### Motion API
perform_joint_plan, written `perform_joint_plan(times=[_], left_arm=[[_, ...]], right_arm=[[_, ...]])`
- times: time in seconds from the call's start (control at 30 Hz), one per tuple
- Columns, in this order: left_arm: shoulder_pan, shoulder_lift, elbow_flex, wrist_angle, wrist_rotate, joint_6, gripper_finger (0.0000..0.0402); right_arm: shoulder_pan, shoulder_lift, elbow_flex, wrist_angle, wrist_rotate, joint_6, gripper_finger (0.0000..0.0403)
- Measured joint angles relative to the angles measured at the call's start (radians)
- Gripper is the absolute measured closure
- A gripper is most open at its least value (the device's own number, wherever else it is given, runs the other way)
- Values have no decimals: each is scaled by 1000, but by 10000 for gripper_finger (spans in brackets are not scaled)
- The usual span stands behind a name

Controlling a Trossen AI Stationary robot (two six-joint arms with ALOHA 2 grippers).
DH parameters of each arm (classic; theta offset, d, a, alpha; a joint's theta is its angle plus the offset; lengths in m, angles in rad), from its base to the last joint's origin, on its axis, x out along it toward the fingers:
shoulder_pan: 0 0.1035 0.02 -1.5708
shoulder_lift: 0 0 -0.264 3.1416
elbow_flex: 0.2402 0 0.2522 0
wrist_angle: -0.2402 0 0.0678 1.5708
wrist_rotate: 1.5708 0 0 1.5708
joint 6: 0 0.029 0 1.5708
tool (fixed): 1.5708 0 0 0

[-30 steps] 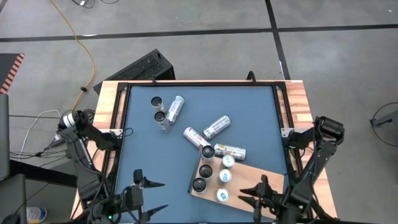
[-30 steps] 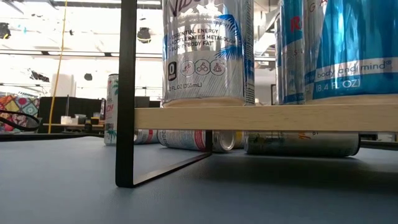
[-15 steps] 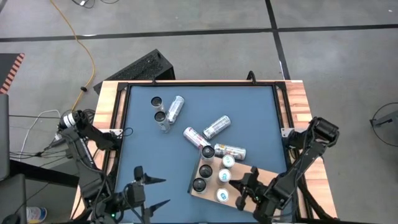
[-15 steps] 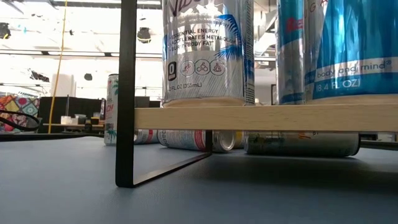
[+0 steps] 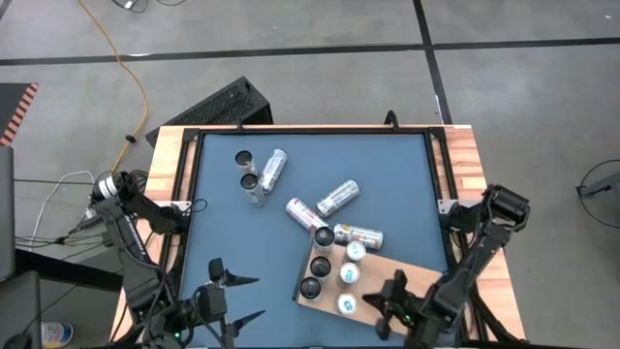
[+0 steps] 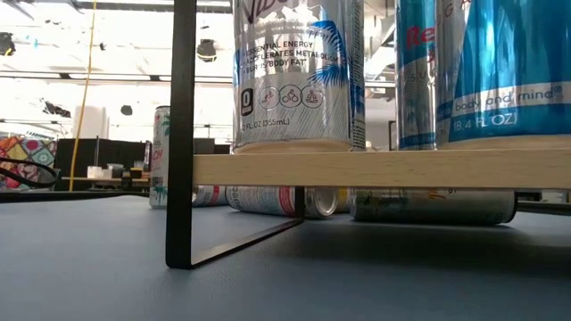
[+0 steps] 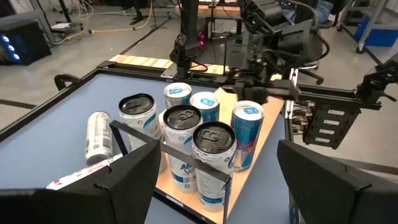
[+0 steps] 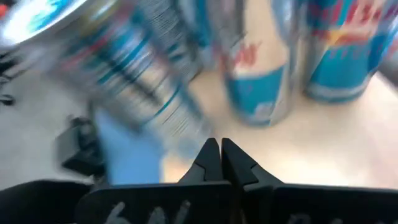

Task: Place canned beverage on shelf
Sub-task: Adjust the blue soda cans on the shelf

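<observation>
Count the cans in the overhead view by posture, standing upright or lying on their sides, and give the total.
Upright cans: 8
Cans lying on their sides: 4
Total: 12

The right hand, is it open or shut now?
Shut. In the right wrist view the right hand's two fingertips touch each other, with nothing between them.
</observation>
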State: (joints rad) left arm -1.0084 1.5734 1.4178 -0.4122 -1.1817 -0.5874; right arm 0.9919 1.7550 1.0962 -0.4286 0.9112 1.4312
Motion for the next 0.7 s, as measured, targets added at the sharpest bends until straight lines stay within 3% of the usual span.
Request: perform_joint_plan(times=[0.2,0.7], left_arm=[[0,0,0,-2,3,3,93],[0,0,0,-23,6,-2,93]], right_arm=[[31,0,0,40,15,37,403],[-40,0,0,175,-48,-158,403]])
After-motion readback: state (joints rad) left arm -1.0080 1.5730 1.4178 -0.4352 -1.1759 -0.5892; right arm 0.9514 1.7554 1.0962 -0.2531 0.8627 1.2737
